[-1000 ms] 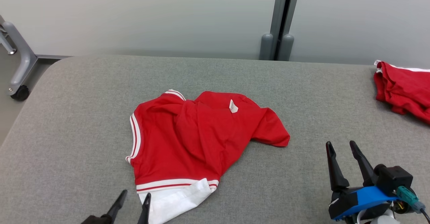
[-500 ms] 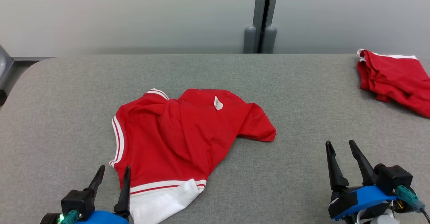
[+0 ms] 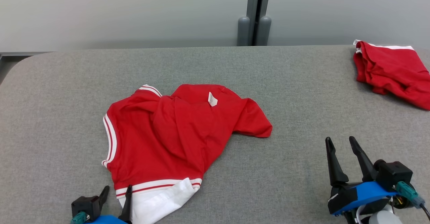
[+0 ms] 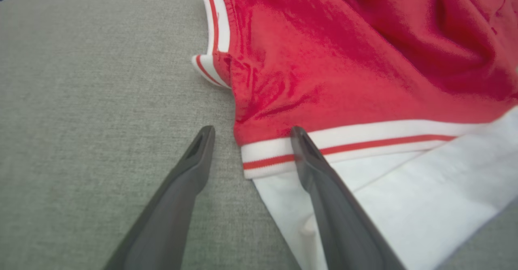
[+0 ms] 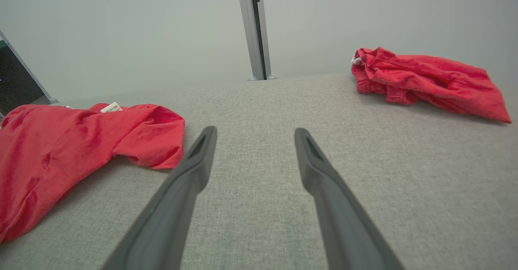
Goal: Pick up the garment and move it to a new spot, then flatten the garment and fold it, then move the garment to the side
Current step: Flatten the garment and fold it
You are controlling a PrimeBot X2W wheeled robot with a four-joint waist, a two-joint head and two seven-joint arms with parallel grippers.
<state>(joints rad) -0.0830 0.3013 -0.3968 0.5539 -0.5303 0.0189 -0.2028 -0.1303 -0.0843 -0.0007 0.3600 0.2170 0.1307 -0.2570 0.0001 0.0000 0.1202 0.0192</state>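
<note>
Grey fabric table (image 3: pixel 302 83), pale wall (image 3: pixel 100 12) (metal post (image 3: pixel 255 2)).

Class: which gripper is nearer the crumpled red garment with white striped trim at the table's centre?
Left. The left gripper is at the red garment's striped hem corner; the right gripper stands well apart to its right.

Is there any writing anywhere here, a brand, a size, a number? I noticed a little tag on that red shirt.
Small white tag on the red garment: any print on it is too small and blurred to read.
Nothing else carries readable text: there is none to read on the second red garment or the grey table.
</note>
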